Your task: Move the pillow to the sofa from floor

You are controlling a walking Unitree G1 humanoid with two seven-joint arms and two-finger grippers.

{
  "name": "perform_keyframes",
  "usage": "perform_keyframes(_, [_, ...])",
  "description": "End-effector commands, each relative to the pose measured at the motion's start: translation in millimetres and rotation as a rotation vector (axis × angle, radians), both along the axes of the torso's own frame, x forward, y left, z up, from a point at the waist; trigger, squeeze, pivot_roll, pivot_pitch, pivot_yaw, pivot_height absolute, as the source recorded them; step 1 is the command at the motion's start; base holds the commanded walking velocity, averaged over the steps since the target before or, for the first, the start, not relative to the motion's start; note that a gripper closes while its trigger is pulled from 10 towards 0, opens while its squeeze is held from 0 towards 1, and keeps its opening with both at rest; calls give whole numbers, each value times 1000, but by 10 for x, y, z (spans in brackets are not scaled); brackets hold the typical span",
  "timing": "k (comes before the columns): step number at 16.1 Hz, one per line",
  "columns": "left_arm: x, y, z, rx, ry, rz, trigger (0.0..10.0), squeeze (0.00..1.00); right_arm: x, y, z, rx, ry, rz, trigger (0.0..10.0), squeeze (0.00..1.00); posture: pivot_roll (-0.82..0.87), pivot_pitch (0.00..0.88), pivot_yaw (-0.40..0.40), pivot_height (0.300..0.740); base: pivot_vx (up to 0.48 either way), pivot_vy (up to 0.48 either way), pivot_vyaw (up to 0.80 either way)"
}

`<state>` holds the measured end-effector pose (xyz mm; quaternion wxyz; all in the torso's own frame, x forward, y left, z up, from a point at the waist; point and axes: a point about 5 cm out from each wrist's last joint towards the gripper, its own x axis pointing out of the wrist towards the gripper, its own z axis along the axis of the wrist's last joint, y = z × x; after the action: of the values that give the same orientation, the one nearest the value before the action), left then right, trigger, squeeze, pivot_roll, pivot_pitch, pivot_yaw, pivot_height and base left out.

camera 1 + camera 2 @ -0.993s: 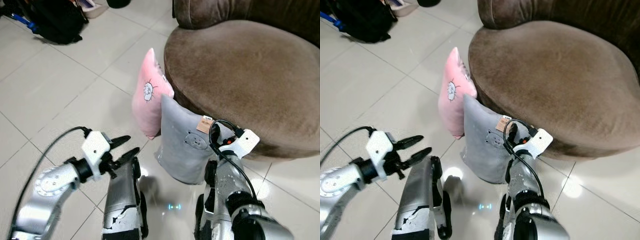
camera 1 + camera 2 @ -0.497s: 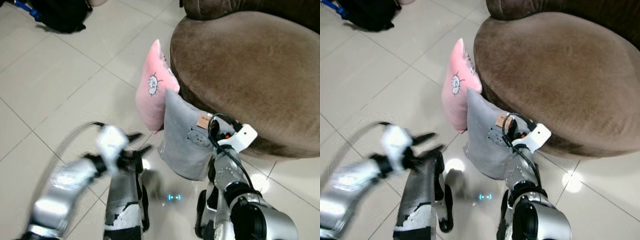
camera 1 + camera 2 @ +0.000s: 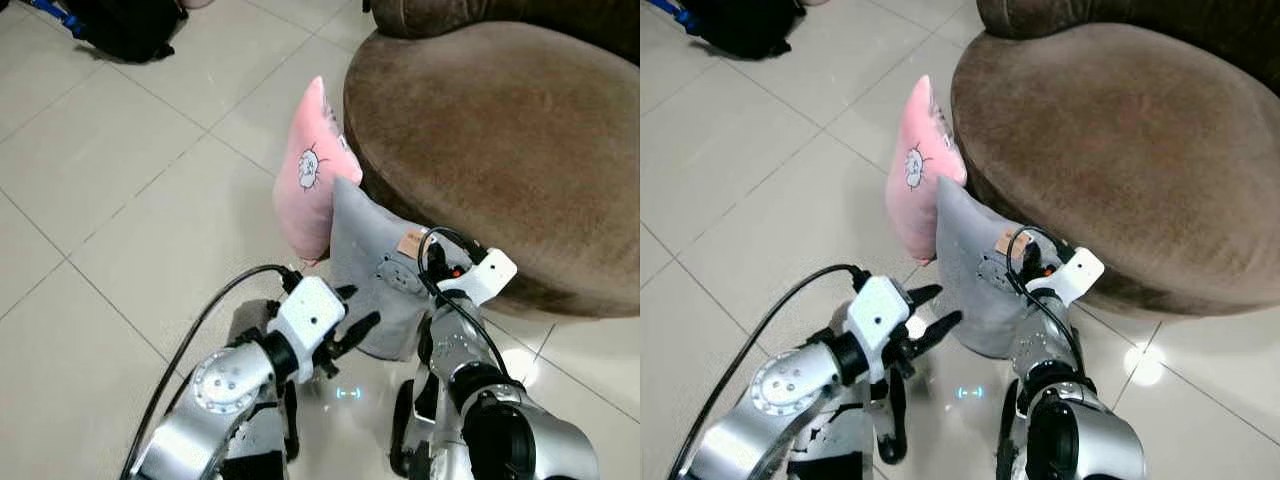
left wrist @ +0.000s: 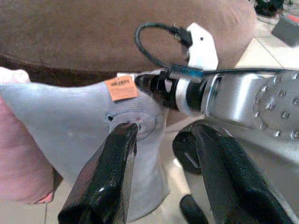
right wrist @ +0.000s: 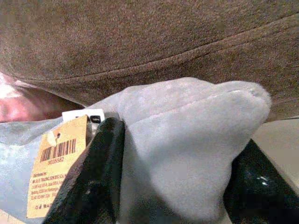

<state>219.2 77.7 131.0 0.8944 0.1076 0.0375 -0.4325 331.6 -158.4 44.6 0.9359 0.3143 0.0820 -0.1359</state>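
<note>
Leaning on sofa (image 3: 500, 140): grey pillow (image 3: 365, 275), bear print, orange tag.

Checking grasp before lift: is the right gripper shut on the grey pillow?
Shut on it. The right gripper's black fingers pinch a corner of the grey pillow, with fabric bunched between them.
</note>
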Motion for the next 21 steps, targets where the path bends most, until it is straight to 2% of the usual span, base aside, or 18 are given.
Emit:
perform_keyframes(1, [30, 175, 2, 12, 12, 31, 10000, 0, -54, 23, -83, 16, 30, 1, 0, 0, 438, 329, 79, 520, 0, 0, 0])
perform_keyframes(2, [55, 231, 9, 15, 13, 38, 10000, 0, -53, 23, -80, 16, 28, 3, 0, 0, 436, 326, 77, 520, 0, 0, 0])
perform_keyframes(5, [108, 261, -6, 21, 14, 57, 10000, 0, -47, 25, -74, 17, 22, 10, 0, 0, 415, 320, 67, 520, 0, 0, 0])
perform_keyframes(7, [219, 379, -60, 50, -5, 186, 10000, 0, -46, 56, -67, 11, 7, 34, 0, 0, 379, 294, 43, 520, 0, 0, 0])
perform_keyframes(8, [323, 456, -100, 20, -11, 262, 10000, 0, -49, 58, -65, -3, -6, 66, 0, 0, 350, 274, 26, 520, 0, 0, 0])
perform_keyframes(11, [381, 373, -191, -1, 2, 234, 10000, 0, -94, 52, -112, -18, -5, 95, 0, 0, 296, 243, -4, 520, 0, 0, 0])
perform_keyframes(15, [347, 226, -276, -25, 17, 194, 10000, 0, -153, 101, -167, -17, -14, 146, 0, 0, 260, 229, 6, 520, 0, 0, 0])
perform_keyframes(18, [319, 181, -335, -31, 24, 177, 10000, 0, -197, 150, -207, -11, -17, 170, 0, 0, 248, 231, 16, 520, 0, 0, 0])
perform_keyframes(21, [317, 109, -318, -48, 22, 158, 10000, 0, -152, 258, -81, 35, -129, 233, 0, 0, 231, 221, 10, 520, 0, 0, 0])
